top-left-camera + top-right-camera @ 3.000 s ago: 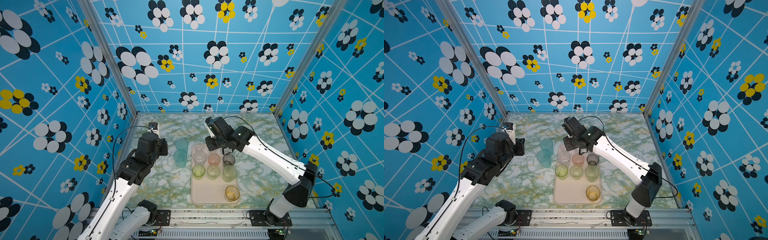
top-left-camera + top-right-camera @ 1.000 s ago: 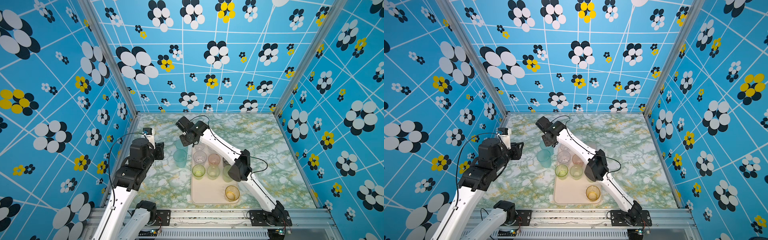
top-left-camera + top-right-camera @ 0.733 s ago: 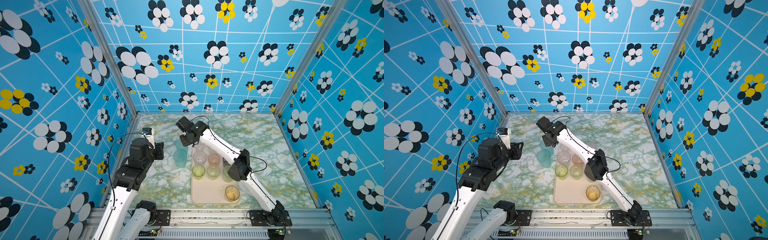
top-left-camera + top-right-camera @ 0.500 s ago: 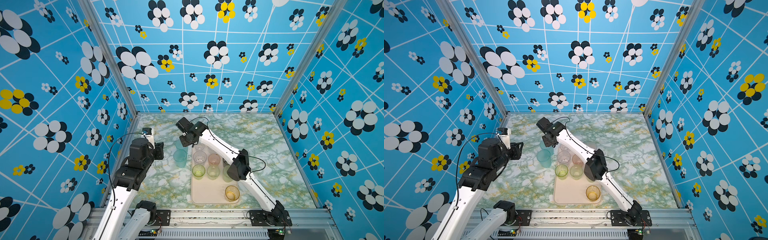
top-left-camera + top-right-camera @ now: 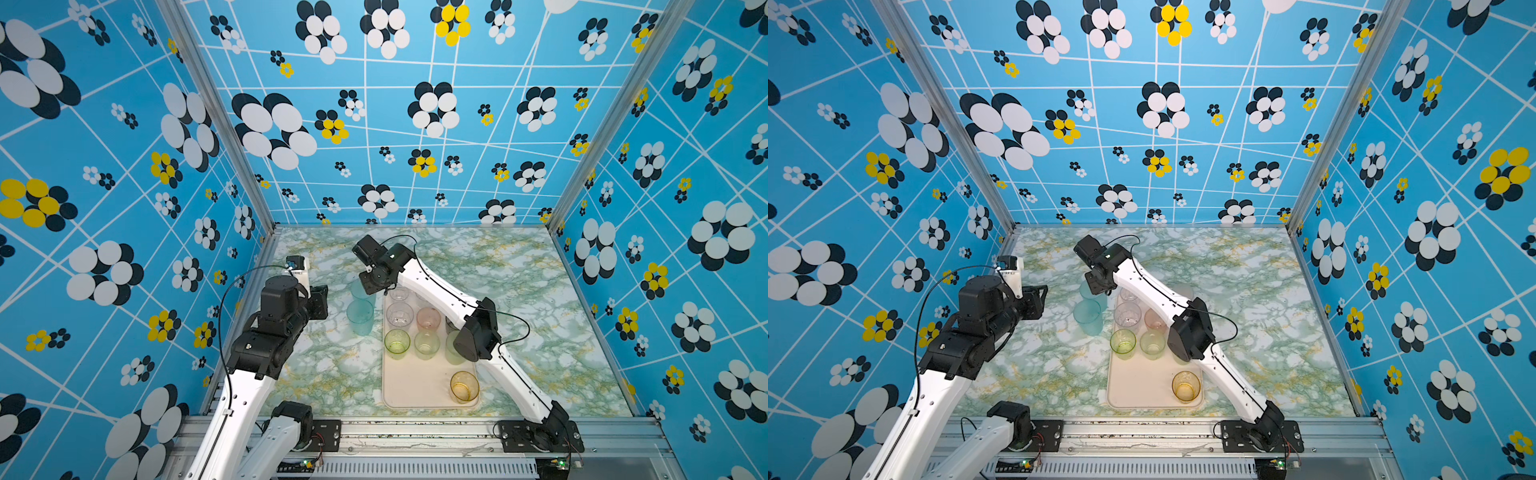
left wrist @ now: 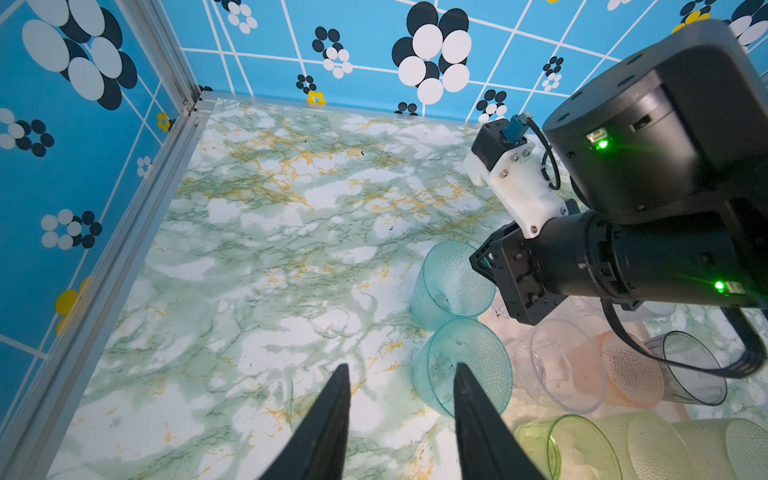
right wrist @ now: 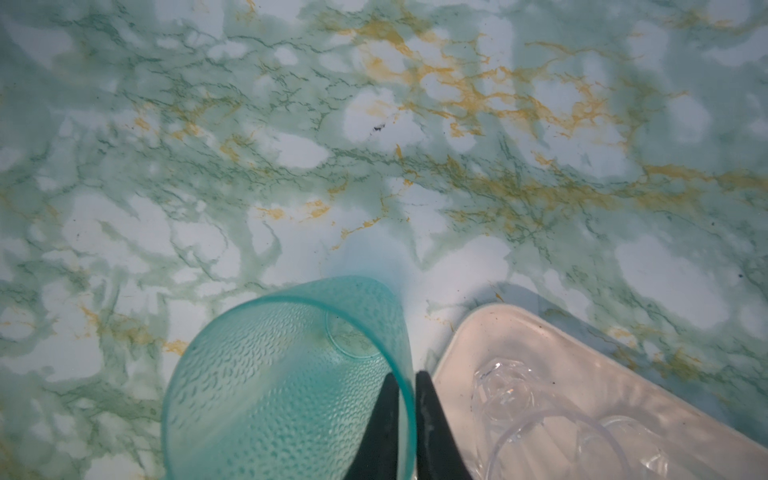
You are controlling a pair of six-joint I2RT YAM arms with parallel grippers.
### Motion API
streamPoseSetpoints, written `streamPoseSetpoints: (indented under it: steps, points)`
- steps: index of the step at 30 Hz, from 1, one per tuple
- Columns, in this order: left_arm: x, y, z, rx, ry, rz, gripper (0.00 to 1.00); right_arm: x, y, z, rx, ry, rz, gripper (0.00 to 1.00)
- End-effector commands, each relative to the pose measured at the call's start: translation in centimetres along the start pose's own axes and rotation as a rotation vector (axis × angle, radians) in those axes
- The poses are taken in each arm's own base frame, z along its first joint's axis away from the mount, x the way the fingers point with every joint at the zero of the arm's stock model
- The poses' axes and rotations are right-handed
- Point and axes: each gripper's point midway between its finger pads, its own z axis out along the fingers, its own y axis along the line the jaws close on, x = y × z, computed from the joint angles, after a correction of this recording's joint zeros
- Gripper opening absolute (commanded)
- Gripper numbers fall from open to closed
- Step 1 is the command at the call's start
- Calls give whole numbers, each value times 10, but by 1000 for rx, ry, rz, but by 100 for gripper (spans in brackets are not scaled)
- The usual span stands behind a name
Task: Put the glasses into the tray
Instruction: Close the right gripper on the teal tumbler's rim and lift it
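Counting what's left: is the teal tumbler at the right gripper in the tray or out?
Out: the teal tumbler is over marble beside the tray, rim pinched by the right gripper.

You've got bright-blue walls (image 5: 374, 124) w/ a white line grid & black-white and black-yellow flower prints, and the tabletop (image 5: 519, 270) is white-green marble w/ yellow veins. Lower centre of a top view, the tray (image 5: 415, 395) is cream-pink, w/ a clear glass (image 5: 399, 313), pink glass (image 5: 428, 319), green glass (image 5: 397, 343), pale yellow-green glass (image 5: 427, 344) & amber glass (image 5: 464, 386); just left, the upper teal glass (image 5: 356, 293) & lower teal glass (image 5: 360, 316) are dimple-textured. Left arm (image 5: 245, 399) & right arm (image 5: 432, 286): white w/ black joints.
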Motion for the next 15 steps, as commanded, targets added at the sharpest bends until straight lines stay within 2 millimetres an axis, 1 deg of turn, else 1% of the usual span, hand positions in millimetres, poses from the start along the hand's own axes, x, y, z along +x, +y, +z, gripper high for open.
streamPoseSetpoints:
  steps: [1, 9, 15]
  points:
    - [-2, 0, 3, 6, -12, 15, 42, -7, -2, 1, 0, -22, 15, 10]
    - [0, 1, 5, 6, -2, 13, 42, -12, -7, -2, 26, -44, 4, 4]
    - [1, 1, 6, 5, 3, 14, 42, -19, -6, -8, 24, -76, 6, 4]
